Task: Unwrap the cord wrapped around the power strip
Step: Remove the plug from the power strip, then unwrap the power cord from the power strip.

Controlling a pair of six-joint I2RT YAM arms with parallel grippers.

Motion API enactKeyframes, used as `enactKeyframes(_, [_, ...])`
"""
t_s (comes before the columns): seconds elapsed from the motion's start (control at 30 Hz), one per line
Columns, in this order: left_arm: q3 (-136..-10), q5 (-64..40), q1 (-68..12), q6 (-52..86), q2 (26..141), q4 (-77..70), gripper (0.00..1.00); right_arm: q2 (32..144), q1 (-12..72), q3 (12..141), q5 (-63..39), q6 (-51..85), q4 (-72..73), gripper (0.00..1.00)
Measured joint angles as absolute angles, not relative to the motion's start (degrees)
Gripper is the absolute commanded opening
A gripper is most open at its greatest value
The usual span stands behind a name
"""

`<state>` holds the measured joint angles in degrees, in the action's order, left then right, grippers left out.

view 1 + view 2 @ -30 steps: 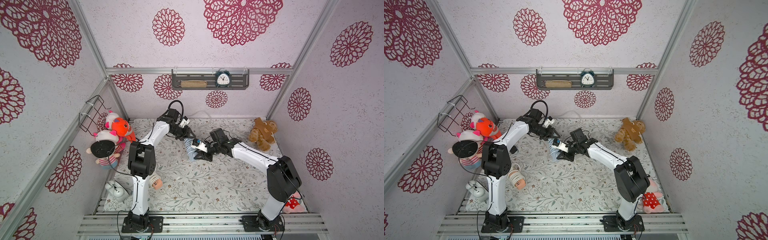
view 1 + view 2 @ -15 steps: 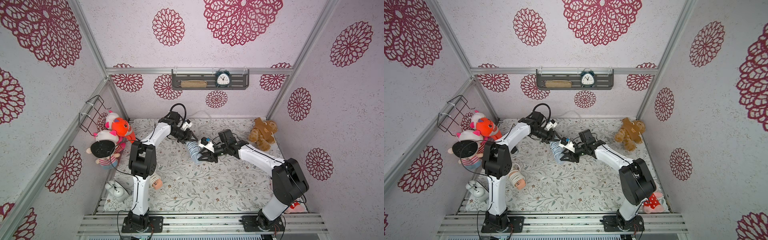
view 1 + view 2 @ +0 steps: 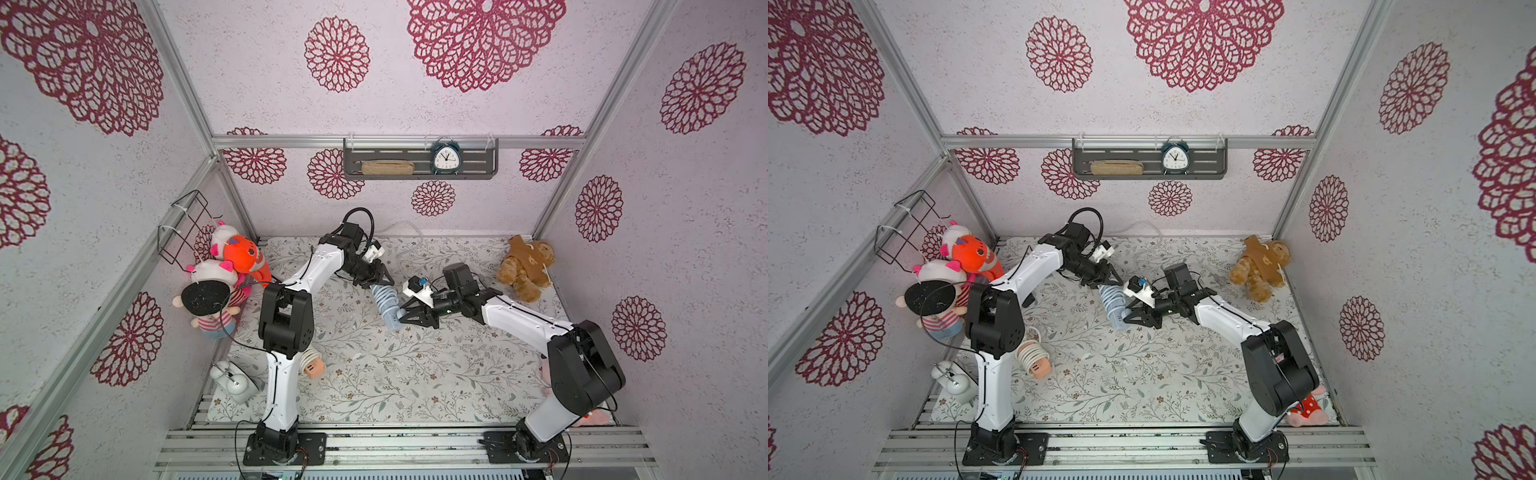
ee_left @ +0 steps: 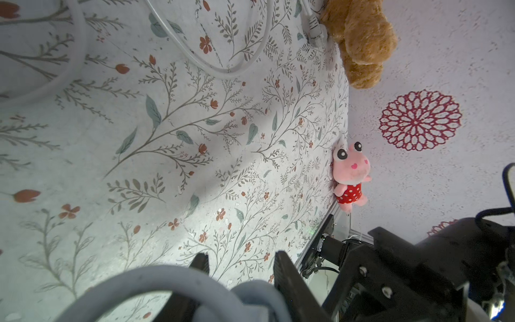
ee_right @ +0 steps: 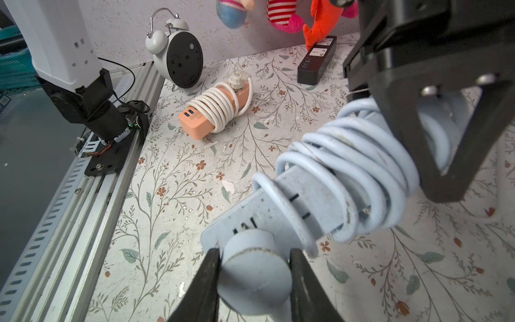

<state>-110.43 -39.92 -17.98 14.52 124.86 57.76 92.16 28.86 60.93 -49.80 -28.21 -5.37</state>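
The power strip point(image 3: 386, 302) is light blue and sits over the far half of the table point(image 3: 415, 374), near the middle between the left and right edges. It is suspended between both grippers, one end pointing to the far edge and the other to the front edge. The frames do not show whether it touches the table.

The cord point(image 5: 348, 172), also light blue, is wound in close coils around the middle and far part of the strip. The end nearer the front edge is bare and shows its socket slots. One looser loop sits around that bare part.

The left gripper point(image 3: 380, 284) is clamped on the far end of the strip, with coils lying just beside its fingers point(image 5: 434, 156).

The right gripper point(image 5: 255, 251) is closed on the round plug point(image 5: 253, 273) at the cord's end. One black finger presses each side of the plug.

Other items:
- An orange power strip point(image 5: 195, 125), wrapped in a white cord, lies near the front-left corner.
- A white alarm clock point(image 5: 175, 53) stands at that corner.
- A black power strip point(image 5: 316, 60) lies along the left edge.
- A brown teddy bear point(image 3: 525, 264) sits at the far-right corner.
- A loose white cable point(image 4: 223, 67) lies near the far edge.
- A pink plush toy point(image 4: 349, 175) rests against the right edge.
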Motion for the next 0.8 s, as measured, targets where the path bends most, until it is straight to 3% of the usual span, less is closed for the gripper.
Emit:
enactKeyframes(0.23, [-107.0, -41.8, -17.5, 14.7, 123.8, 53.7, 0.00, 91.4, 26.3, 60.4, -48.1, -22.6, -1.2, 0.00])
enactKeyframes(0.57, [-91.4, -43.2, -14.3, 26.1, 112.7, 31.2, 0.00, 90.7, 24.9, 60.5, -41.9, -15.5, 0.4, 0.01])
enactKeyframes(0.67, [-89.2, -42.7, -14.0, 29.6, 110.1, 25.6, 0.00, 89.4, 24.2, 60.6, -40.6, -13.4, 0.6, 0.11])
enactKeyframes(0.8, [-88.4, -42.2, -14.0, 33.2, 109.1, 20.7, 0.00, 88.9, 23.3, 61.5, -39.2, -11.4, 0.4, 0.41])
